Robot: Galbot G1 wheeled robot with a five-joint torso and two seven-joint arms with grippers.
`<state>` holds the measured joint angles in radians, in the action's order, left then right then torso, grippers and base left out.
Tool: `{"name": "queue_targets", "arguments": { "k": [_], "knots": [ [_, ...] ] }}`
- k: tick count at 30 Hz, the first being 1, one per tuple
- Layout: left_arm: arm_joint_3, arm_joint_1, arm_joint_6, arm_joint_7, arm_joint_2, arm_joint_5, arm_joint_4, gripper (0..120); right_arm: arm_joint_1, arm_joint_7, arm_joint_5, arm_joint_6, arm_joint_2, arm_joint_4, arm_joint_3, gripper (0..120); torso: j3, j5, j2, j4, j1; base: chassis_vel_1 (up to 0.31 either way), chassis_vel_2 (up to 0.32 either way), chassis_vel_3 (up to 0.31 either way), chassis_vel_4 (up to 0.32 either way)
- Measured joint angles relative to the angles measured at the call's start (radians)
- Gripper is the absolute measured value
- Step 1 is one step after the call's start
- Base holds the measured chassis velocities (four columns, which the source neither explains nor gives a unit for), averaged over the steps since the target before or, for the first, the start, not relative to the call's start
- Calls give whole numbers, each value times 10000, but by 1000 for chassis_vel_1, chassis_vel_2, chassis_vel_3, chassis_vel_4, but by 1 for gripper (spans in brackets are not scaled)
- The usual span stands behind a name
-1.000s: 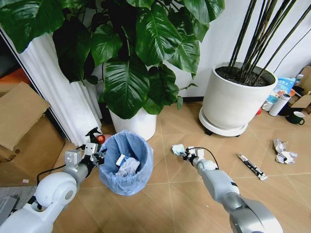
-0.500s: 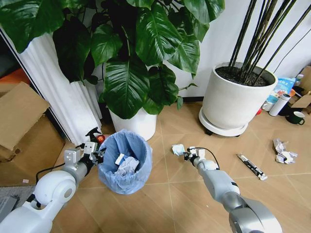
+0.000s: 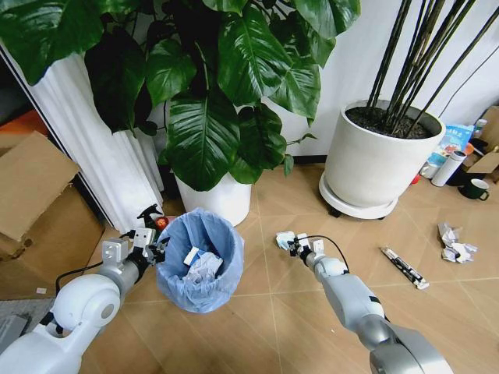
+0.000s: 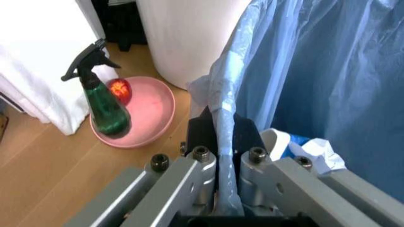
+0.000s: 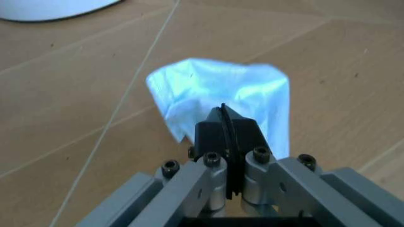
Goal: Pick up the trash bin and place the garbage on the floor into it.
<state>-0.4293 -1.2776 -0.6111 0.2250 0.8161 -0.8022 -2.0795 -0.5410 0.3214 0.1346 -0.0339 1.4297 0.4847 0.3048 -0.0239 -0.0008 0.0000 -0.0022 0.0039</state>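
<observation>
While the left gripper (image 3: 160, 248) held the trash bin (image 3: 199, 261) by its rim, its fingers (image 4: 203, 163) were clamped shut on the fold of light-blue bag at the bin's near-left edge, with the bag's wall rising just beyond them. Inside the bin, close to those fingers, lay crumpled white paper wads (image 3: 204, 266) and a small white piece. Just outside the left fingers, on the floor beside the bin, stood a green spray bottle (image 4: 104, 106) on a pink dish (image 4: 146, 113), with something red next to it.

The right gripper (image 3: 295, 245) reached low over the wooden floor (image 3: 265, 312), well apart from the bin. Its fingers (image 5: 226, 130) were pressed together on nothing, just above the near edge of a pale blue-white packet (image 5: 218, 92), which spread out beyond the fingertips; whether the packet touched the floor could not be told.

Farther out past the right fingers, a black-white stick wrapper (image 3: 404, 267) lay on the floor, and beyond it a crumpled white wad (image 3: 454, 243). A large white plant pot (image 3: 378, 160) stood behind them, and another white pot (image 3: 217, 199) stood just behind the bin
</observation>
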Motion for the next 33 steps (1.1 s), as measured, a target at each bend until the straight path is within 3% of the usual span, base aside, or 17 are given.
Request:
{"name": "queue_targets", "arguments": {
  "k": [18, 25, 30, 33],
  "knots": [
    [59, 32, 18, 14, 5, 11, 10, 0, 249, -119, -223, -176, -18, -291, -49, 0, 0, 1, 0, 0, 0, 0, 0, 0, 0],
    [60, 23, 22, 11, 18, 13, 12, 0, 373, -183, -526, 344, 17, -453, 206, 1, 0, 1, 0, -1, 0, 0, 0, 0, 0],
    [60, -7, 23, -24, 4, 18, 12, 0, 553, -323, -1010, 398, 134, -940, 694, 25, -1, 1, 0, 0, 0, 0, 0, 0, 0],
    [67, 6, 24, -40, -5, 17, 14, 0, 592, -327, -1134, 425, 163, -1040, 845, 31, 0, 1, 0, 0, 0, 0, 0, 0, 0]
  ]
}}
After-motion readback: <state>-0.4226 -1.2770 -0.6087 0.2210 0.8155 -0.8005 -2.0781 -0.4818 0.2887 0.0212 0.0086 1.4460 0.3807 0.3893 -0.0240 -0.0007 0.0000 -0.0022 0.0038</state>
